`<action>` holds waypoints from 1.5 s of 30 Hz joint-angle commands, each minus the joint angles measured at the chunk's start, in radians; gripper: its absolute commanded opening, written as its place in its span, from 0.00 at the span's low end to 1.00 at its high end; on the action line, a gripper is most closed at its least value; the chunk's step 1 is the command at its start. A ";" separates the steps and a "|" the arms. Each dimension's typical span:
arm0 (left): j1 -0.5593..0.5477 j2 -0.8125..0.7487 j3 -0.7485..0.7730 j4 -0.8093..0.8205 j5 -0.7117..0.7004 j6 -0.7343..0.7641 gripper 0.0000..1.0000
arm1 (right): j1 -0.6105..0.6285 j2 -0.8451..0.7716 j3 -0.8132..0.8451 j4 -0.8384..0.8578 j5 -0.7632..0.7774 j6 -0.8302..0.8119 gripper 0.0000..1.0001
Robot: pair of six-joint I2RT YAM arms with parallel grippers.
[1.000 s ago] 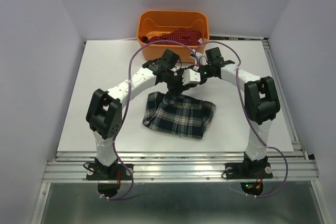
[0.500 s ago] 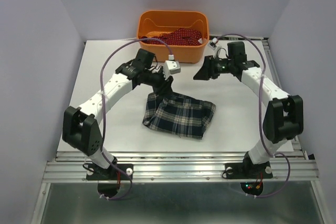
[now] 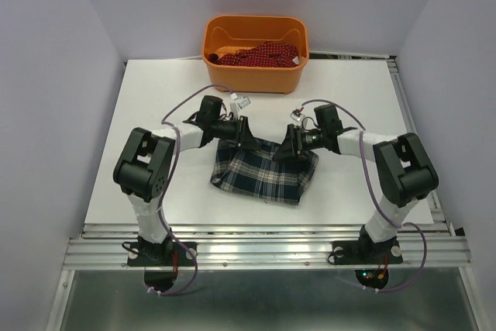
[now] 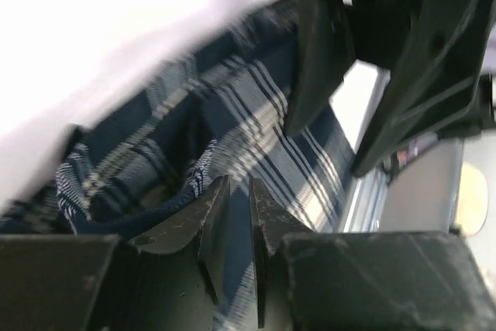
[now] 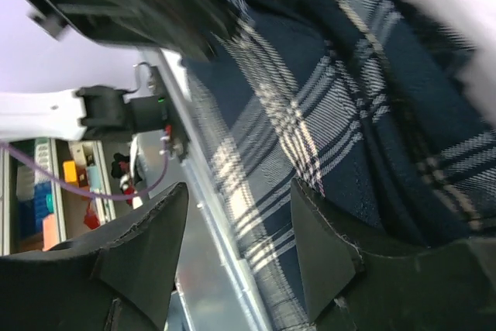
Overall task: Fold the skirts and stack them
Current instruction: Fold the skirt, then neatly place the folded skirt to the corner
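Note:
The tartan skirt (image 3: 263, 174) lies crumpled on the white table (image 3: 155, 106). Both grippers are low at its far edge, facing each other. My left gripper (image 3: 248, 137) has its jaws drawn to a narrow slit (image 4: 239, 185), with a fold of the tartan cloth (image 4: 256, 114) between them. My right gripper (image 3: 280, 151) stands open (image 5: 239, 185) over the same cloth (image 5: 333, 75), one fingertip (image 5: 306, 191) against it and nothing held. The red dotted skirt (image 3: 260, 53) lies bunched in the orange tub.
The orange tub (image 3: 256, 77) stands at the table's far edge, behind both grippers. A metal rail (image 3: 263, 249) runs along the near edge by the arm bases. Pale grey walls close in the left, right and back.
Both arms have come down and together onto the tartan skirt's far edge. The left jaws have narrowed onto the cloth. The right gripper stayed open.

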 commanded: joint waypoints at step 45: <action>0.197 -0.664 0.055 -0.323 -0.960 0.171 0.99 | 0.448 0.082 0.285 -0.331 1.298 -0.151 0.97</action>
